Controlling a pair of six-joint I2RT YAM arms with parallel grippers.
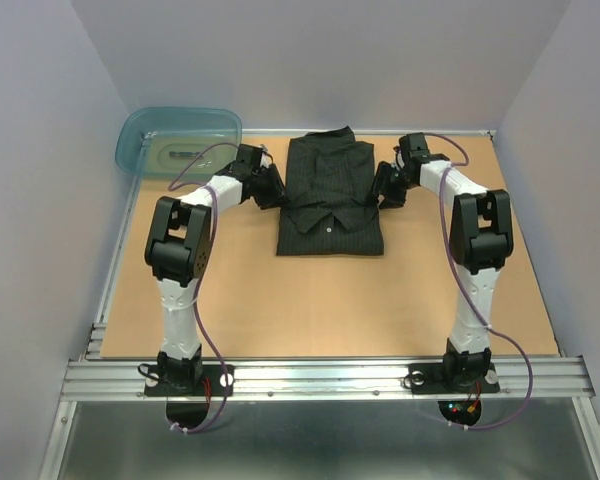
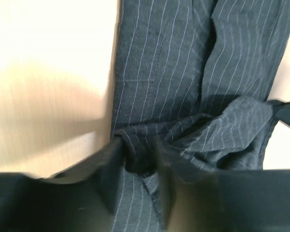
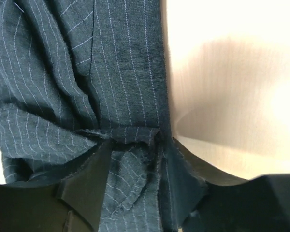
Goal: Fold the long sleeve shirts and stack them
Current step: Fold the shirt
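The black pinstriped long sleeve shirt [image 1: 330, 195] lies partly folded at the back middle of the table, collar toward the near side. My left gripper [image 1: 271, 188] is at its left edge, opening around a bunched fold of the cloth [image 2: 137, 154]. My right gripper [image 1: 387, 188] is at its right edge, opening around a gathered fold of the cloth [image 3: 133, 137]. Both wrist views show pinstriped fabric loose between the dark fingers, with bare tabletop beside it.
A translucent teal plastic tub [image 1: 178, 142] stands at the back left corner, just behind my left arm. Grey walls close in the table on three sides. The wooden tabletop [image 1: 320, 300] stretches toward the near metal rail.
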